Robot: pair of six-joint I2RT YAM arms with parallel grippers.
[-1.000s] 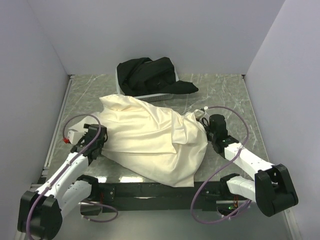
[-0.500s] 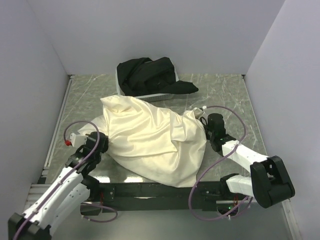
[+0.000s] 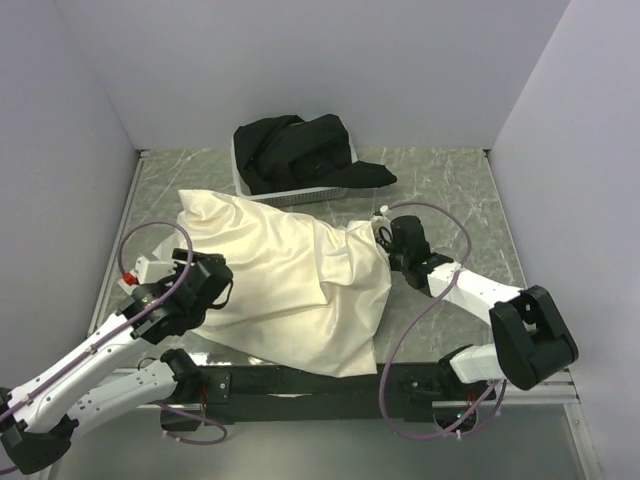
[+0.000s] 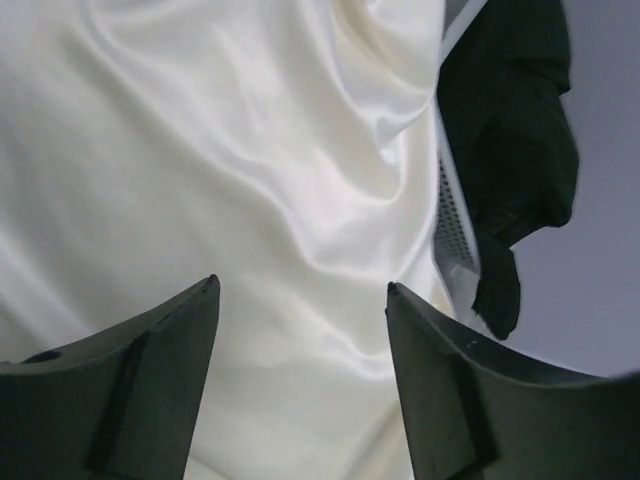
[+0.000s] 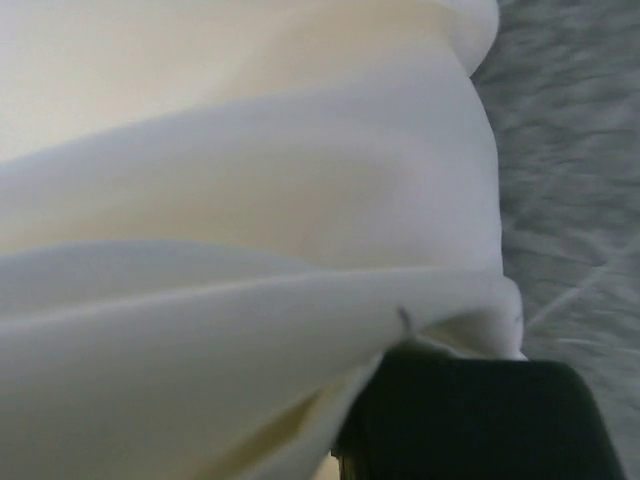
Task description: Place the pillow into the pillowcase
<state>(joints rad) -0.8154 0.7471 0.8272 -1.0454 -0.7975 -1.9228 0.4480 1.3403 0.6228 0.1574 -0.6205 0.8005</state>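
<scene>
Top external shows the bulging pillowcase [image 3: 290,270], pillow unseen and likely inside, now shifted left on the tabletop [image 3: 450,200], left gripper [image 4: 300,290] spread apart over it, right gripper [image 3: 385,238] at its edge, nearly closed on the fabric.

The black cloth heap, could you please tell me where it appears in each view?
Top external: black cloth heap, back centre, behind the pillowcase.
Left wrist: right edge, beyond the pillowcase.
Right wrist: not in it; the pillowcase dominates.
Shared landmark: the pillowcase.

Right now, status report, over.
Left gripper open over pillowcase. Right gripper at its edge, gripping it. Pillow not visible. Black cloth behind, clear of arms.
</scene>
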